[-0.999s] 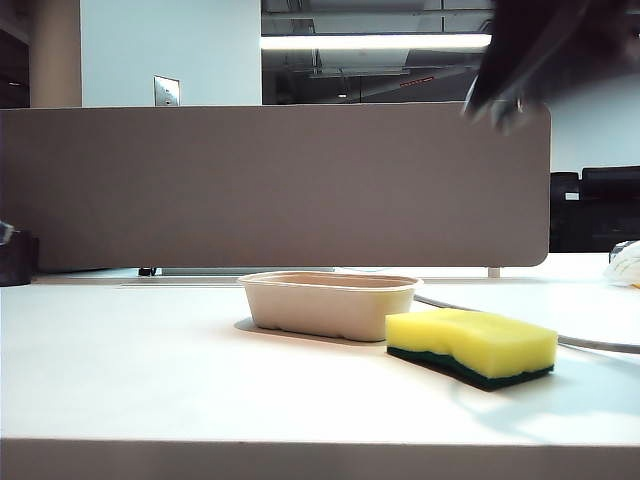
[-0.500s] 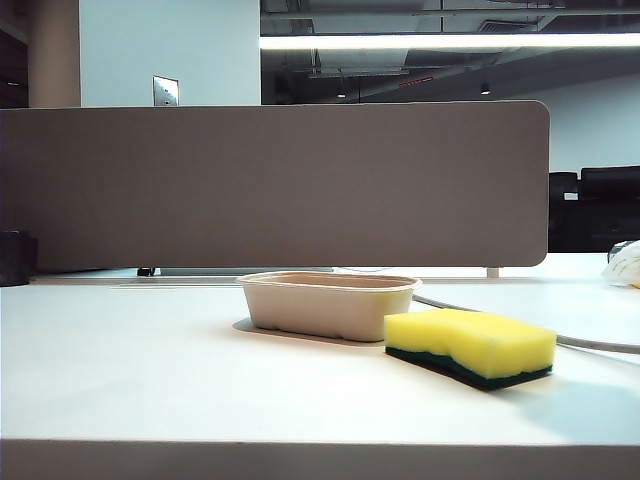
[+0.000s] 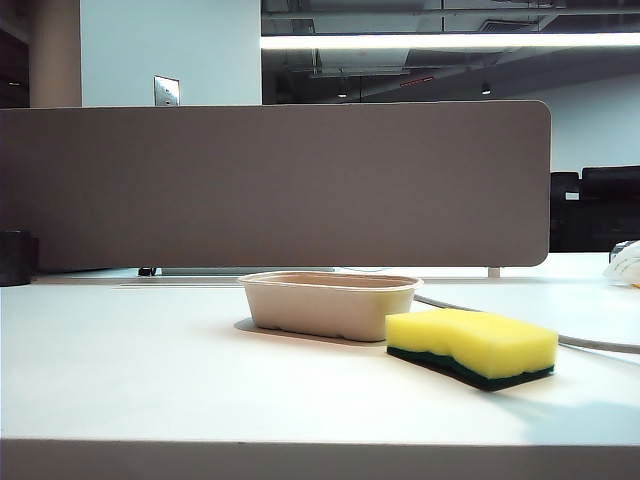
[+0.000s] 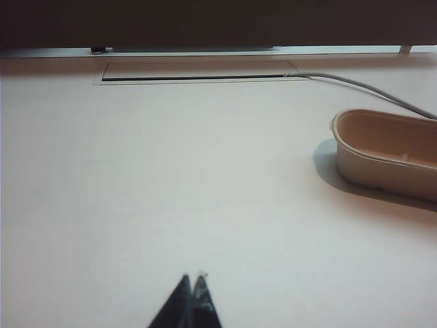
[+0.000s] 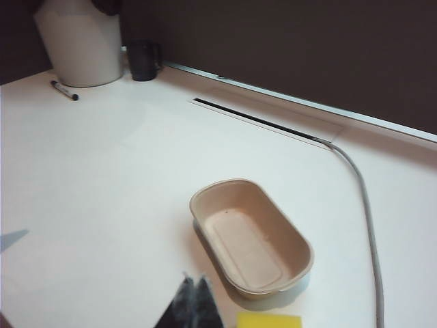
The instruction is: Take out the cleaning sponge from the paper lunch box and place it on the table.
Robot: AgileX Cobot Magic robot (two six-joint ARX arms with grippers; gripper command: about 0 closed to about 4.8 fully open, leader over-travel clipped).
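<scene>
White counter [image 3: 150, 370]: sponge [image 3: 470, 345] sits beside empty lunch box [image 3: 330, 303]; left end effector [image 4: 192, 279] and right end effector [image 5: 193, 279] closed, empty. Task looks done; next, park arms.

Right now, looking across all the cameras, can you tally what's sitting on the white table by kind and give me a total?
Cleaning sponge, yellow, lying on the table right of the box: 1
Paper lunch box, empty: 1
Grey cable: 1
Dark cup: 1
White container: 1
Marker pen: 1
Total: 6
</scene>
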